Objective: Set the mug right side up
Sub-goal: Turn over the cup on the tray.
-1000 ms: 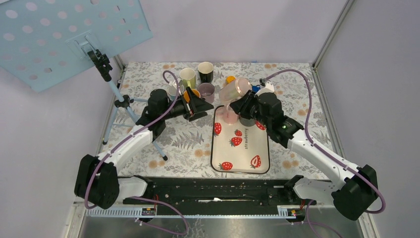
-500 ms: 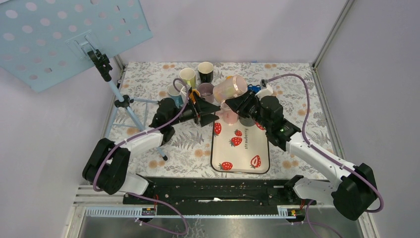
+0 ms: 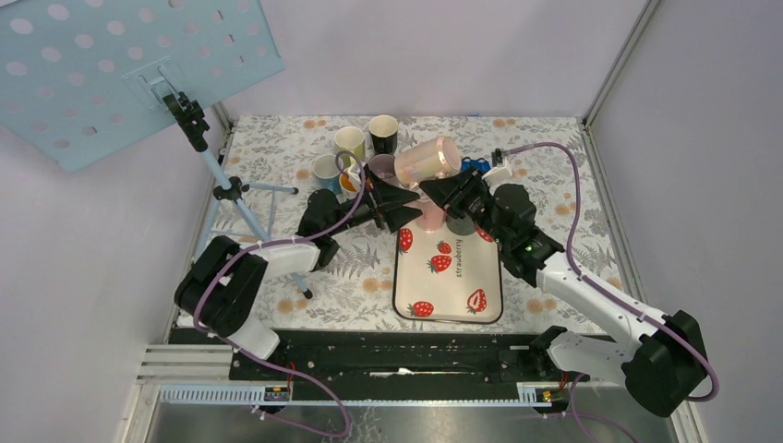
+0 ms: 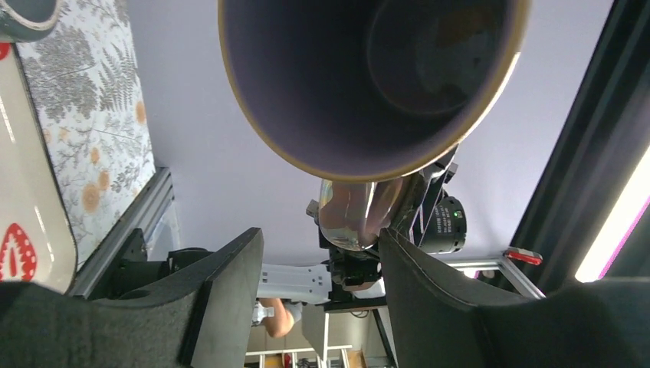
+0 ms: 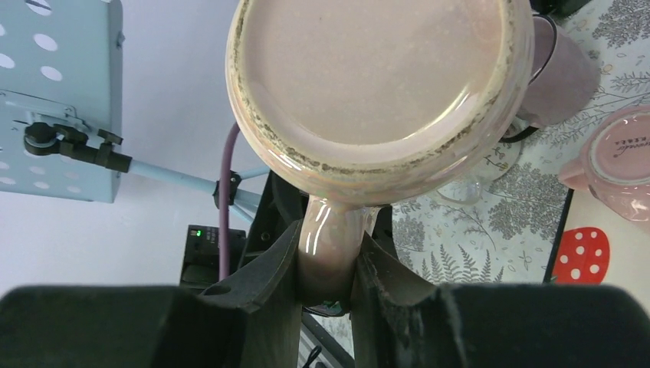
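"Floral-print table (image 3: 591,198), pale lilac walls. Where is the mug?"

"The pink mug (image 3: 427,161) hangs in the air above the far end of the strawberry tray (image 3: 397,281). It is tipped on its side, mouth towards the left arm."

"Who has it?"

"The right gripper (image 5: 328,253) pinches its handle. The left gripper (image 4: 318,261) faces the mouth with its jaws parted and grips nothing."

"And nearby?"

"Another pink cup (image 3: 427,218) sits bottom-up at the tray's far edge, and several cups (image 3: 351,143) cluster behind."

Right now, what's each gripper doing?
Left gripper: open, gripping nothing.
Right gripper: closed on the pink mug, by its handle.
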